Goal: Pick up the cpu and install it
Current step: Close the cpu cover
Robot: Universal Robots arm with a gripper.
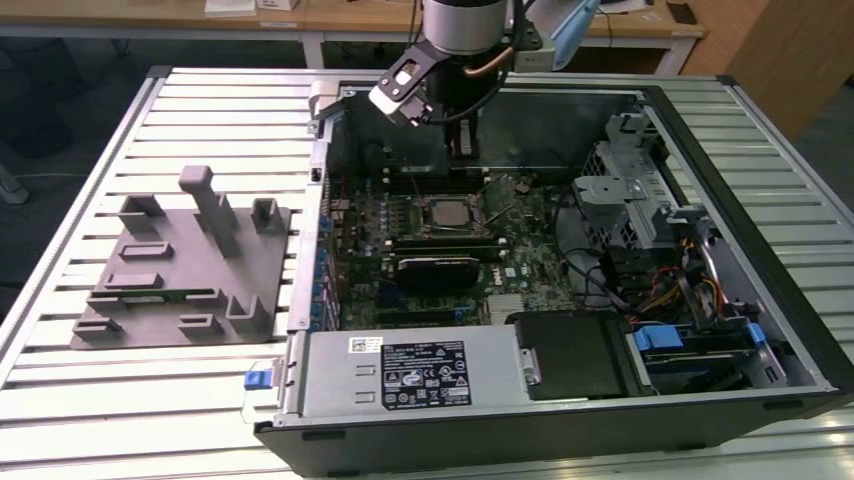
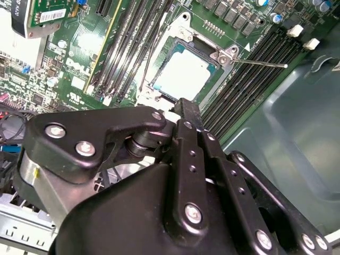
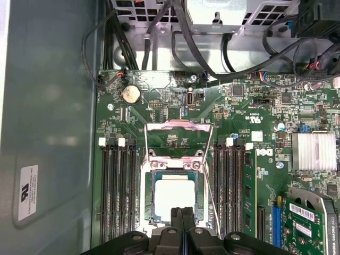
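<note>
We see the gripper [image 3: 182, 214], its fingers [image 3: 175, 218] pressed together and gripping nothing, poised over the cpu [image 3: 174, 195], which lies in its socket [image 3: 150, 202] just beneath.

Silver arm [image 1: 467, 25], black jaws
Grey cylinder at upper centre of the exterior view; hinged black bars studded with round silver screws [image 2: 192, 213], plus a small yellow mark [image 2: 35, 171].

Cpu [image 3: 174, 195] lies flat in the socket [image 3: 150, 187], silver top up. Bracket [image 3: 178, 136] is swung open (it rests over the board, toward the coin cell [image 3: 130, 94]). Gripper [image 3: 182, 212] has its fingers pressed together, tips over the cpu's edge. Memory slots [image 3: 119, 186] flank the socket.
</note>
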